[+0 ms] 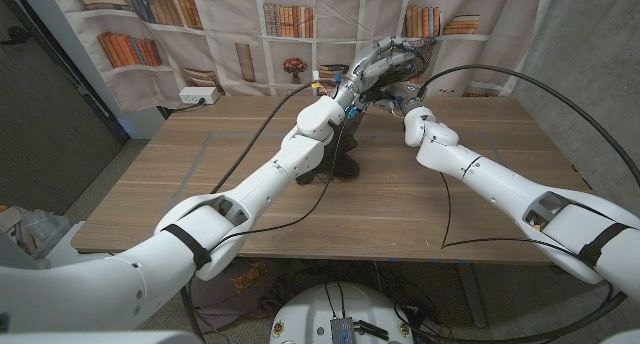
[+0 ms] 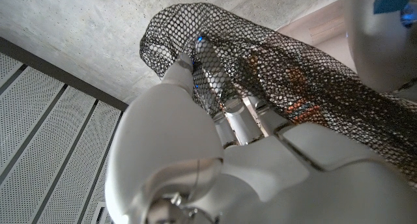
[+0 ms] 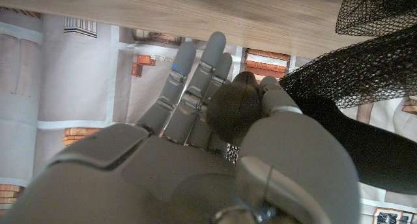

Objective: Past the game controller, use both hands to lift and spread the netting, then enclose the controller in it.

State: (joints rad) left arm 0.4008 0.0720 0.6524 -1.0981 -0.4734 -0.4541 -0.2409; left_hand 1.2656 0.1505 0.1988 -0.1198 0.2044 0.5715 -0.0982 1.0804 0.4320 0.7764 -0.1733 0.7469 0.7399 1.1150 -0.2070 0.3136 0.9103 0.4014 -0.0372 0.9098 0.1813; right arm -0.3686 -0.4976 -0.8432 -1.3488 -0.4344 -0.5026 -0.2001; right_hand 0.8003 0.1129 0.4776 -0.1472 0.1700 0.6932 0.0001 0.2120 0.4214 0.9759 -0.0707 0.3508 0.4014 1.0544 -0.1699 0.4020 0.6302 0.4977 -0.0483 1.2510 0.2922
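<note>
Above the wooden table (image 1: 200,199), head view: both hands up at the far edge, left hand gripping black netting (image 1: 400,56), right hand holding a smooth dark object; the netting hangs down onto the table below them. Left wrist view: fingers (image 2: 207,68) pushed inside the netting (image 2: 293,68). Right wrist view: right hand (image 3: 215,120) holds a smooth dark object between thumb and fingers.

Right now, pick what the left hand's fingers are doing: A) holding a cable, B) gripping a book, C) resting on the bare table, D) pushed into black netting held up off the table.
D: in the left wrist view the left hand has its fingers inside the black netting, raised clear of the table.
</note>
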